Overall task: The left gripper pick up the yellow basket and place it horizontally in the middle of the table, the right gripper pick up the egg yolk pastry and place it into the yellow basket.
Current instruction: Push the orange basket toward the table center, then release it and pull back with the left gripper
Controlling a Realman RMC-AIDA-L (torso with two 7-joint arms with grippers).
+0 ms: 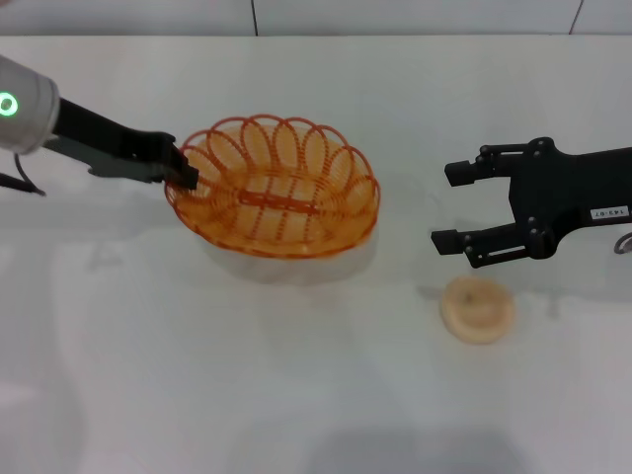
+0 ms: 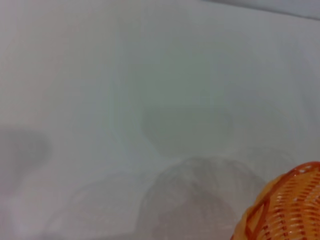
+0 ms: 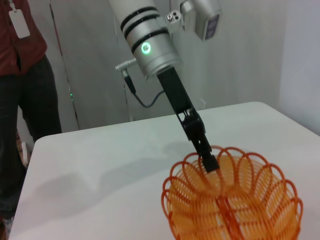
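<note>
Pastry [image 1: 478, 309] low on white table [image 1: 296, 395], right of centre, right gripper [image 1: 450, 205] just above it with jaws spread wide and empty, basket [image 1: 275, 186] mid-table tilted and lifted, left gripper [image 1: 186, 174] clamped on its left rim.
</note>
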